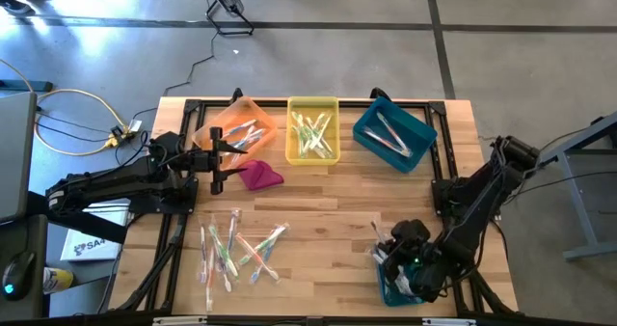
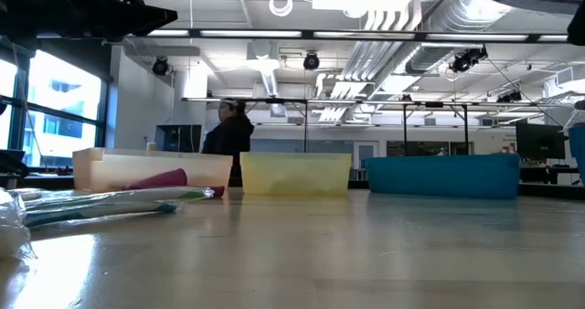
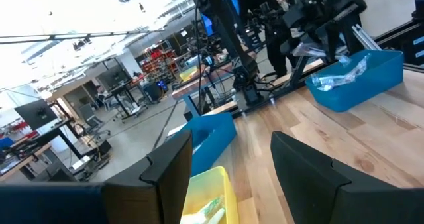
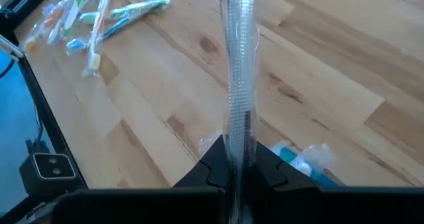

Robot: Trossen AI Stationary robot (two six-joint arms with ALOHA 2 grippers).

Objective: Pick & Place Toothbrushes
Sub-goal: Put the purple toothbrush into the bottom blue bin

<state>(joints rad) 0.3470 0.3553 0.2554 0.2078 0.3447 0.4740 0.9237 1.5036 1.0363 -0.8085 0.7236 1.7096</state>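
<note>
Wooden table (image 1: 328, 205), slatted, carrying bins and brushes.

Left gripper (image 1: 220, 159): fingers (image 3: 173, 174) half open, holding nothing. It hovers at the near edge of the orange bin (image 1: 238, 125), with the magenta cloth (image 1: 259, 176) just beside its fingertips. The yellow bin (image 1: 313, 130) lies ahead of it, and the tilted teal bin (image 1: 393, 133) farther on in the same row. Each of these three bins holds a few wrapped toothbrushes.

Right gripper (image 4: 233, 159): fingers pressed together on a clear-wrapped toothbrush (image 4: 238, 71), which stands straight out from the fingertips over bare wood. The gripper sits at the table's front right corner, over a small blue bin (image 1: 397, 289) holding crumpled clear wrappers.

Loose toothbrushes (image 1: 239, 246): a scattered heap in white, green, pink and blue, lying flat on the table, well apart from the right gripper and nearer the left arm's side.

Background: a person (image 2: 228, 137) stands beyond the table's far edge.
</note>
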